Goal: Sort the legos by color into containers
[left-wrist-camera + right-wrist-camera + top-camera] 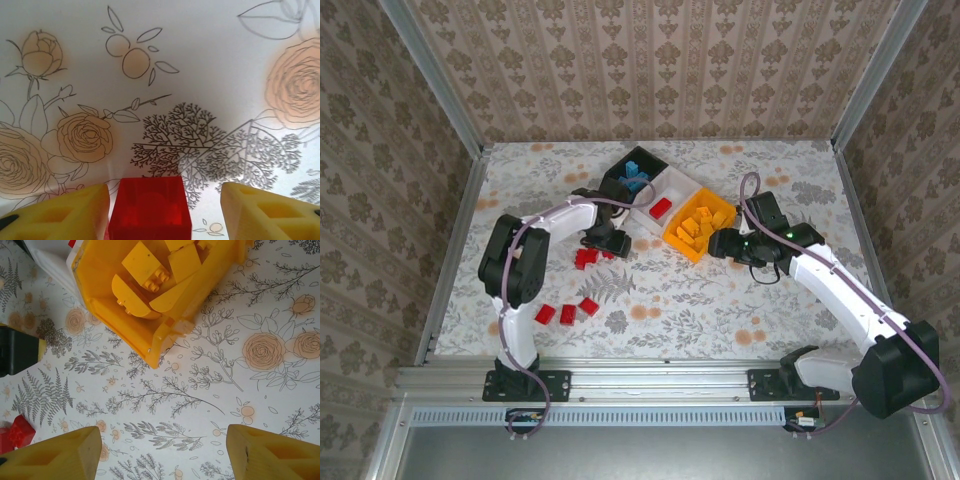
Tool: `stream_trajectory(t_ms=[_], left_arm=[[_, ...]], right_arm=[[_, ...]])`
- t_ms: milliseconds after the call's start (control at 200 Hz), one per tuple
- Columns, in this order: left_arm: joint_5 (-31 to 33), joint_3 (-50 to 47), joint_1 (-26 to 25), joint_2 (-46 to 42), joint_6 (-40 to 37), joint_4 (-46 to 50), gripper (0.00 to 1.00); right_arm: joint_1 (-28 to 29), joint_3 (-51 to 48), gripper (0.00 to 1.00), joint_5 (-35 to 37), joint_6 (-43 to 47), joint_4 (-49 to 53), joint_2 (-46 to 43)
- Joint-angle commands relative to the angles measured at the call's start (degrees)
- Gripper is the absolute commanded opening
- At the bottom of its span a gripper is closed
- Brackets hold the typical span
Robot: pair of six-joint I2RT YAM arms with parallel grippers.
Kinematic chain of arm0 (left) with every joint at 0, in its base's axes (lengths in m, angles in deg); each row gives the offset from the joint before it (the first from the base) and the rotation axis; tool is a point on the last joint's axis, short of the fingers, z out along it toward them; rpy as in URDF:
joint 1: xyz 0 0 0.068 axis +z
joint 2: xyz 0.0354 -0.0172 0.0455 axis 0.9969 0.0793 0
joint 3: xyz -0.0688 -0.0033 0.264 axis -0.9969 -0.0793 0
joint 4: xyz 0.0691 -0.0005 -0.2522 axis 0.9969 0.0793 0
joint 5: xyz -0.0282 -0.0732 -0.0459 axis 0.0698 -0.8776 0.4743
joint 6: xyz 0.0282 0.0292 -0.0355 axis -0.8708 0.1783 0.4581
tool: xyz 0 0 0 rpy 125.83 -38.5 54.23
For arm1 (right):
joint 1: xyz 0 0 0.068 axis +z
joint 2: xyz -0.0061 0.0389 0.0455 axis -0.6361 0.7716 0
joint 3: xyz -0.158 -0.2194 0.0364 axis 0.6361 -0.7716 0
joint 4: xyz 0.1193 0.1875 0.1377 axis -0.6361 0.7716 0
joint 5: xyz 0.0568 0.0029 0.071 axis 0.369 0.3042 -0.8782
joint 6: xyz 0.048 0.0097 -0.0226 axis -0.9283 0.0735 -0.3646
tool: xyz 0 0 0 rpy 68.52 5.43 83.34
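Gaping wide, your left gripper [165, 202] straddles one small red plastic brick [150, 210]; perhaps five more lie unsorted near-left.

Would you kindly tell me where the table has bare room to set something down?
Free: mid-front of the table, between the front red bricks and the right arm; also the far-left corner beside the black bin. Crowded: around the white bin, orange bin and red cluster at the left gripper.
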Motion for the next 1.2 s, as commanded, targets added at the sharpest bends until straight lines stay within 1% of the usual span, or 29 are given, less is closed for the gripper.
stream_trajectory(t_ms=[0,40,110,185,320,495,605,655,740,855,935,1075,1195], left_arm=[[1.7,1.4,0.0,1.5,-1.0,2.3,0.58],[1.8,1.5,0.0,1.7,-1.0,2.2,0.56],[1.7,1.8,0.0,1.9,-0.9,2.3,0.48],[1.7,1.9,0.0,2.2,-1.0,2.6,0.44],[1.6,1.4,0.1,1.0,-0.7,2.9,0.3],[-1.0,1.6,0.6,-2.7,0.8,3.6,0.29],[-3.5,5.5,0.9,-5.9,1.9,4.7,0.29],[-5.5,8.6,1.0,-6.8,2.8,4.6,0.28],[-11.1,14.2,1.5,-6.9,4.8,1.9,0.29],[-15.5,25.2,0.9,-1.6,7.7,0.2,0.29],[-15.2,35.5,-0.5,4.9,7.1,1.8,0.29],[-13.2,55.4,-2.2,18.4,5.7,7.7,0.29],[-12.1,66.6,-2.6,26.8,6.0,10.4,0.29]], right_arm=[[0.8,-0.5,0.68,-1.0,-0.9,-0.4,-1.4],[1.0,-0.5,0.68,-1.0,-1.1,-0.4,-1.5],[1.3,-0.5,0.68,-0.7,-1.2,-0.4,-1.6],[1.3,-0.7,0.68,-0.4,-1.3,-0.4,-2.0],[1.4,-0.7,0.68,-0.2,-1.4,-0.2,-2.8],[1.5,-0.8,0.68,0.0,-1.2,0.3,-3.7],[1.4,-2.2,0.68,0.2,-1.3,0.8,-5.0],[1.4,-3.3,0.68,0.3,-1.5,0.8,-6.0],[1.4,-5.7,0.68,0.2,-2.4,0.9,-8.2],[1.4,-8.5,0.68,0.4,-3.4,1.6,-11.3],[1.4,-9.9,0.68,0.4,-4.0,2.4,-13.5],[1.4,-10.6,0.68,1.1,-3.9,5.0,-16.8],[1.4,-10.7,0.68,2.6,-3.1,7.6,-19.6]])
